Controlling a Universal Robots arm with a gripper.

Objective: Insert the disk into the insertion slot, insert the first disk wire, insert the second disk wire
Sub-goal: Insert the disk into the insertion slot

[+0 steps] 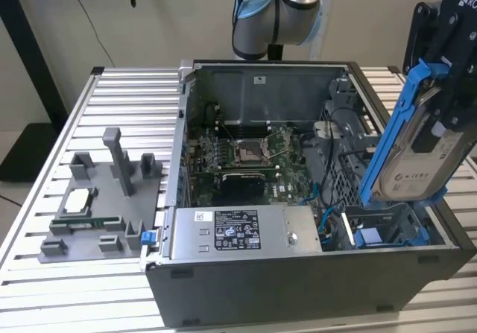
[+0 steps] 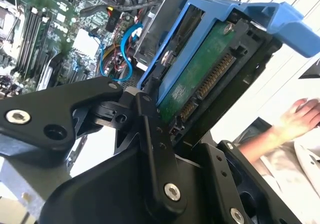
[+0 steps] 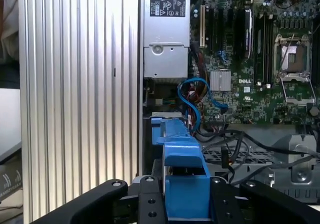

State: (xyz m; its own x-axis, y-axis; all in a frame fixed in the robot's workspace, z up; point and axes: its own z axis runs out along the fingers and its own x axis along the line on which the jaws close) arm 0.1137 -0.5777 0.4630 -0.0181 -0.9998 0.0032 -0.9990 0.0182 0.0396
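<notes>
**Disk in the grip, not yet in the slot**

The disk (image 1: 419, 170) sits in its blue carrier (image 1: 393, 128), tilted steeply on edge above the end of the case (image 1: 298, 288) at the exterior view's right. It is clear of the slot (image 1: 395, 217), which lies just below it. The gripper (image 1: 441, 87) is clamped on the disk's upper part; in the second wrist view its black fingers (image 2: 152, 134) pinch the carrier's sides.

The connector edge of the disk (image 2: 200, 78) shows bare, with nothing plugged in. The blue cables (image 3: 192, 96), likely the disk wires, lie loose in the case between the slot and the motherboard (image 1: 246, 154), beside the power-supply box (image 1: 246, 232).

Judged status: the disk is picked up and held over the bay. Insertion is not done and neither wire is connected, so all three steps are open. A person's hand (image 2: 300, 116) is near the rig.
</notes>
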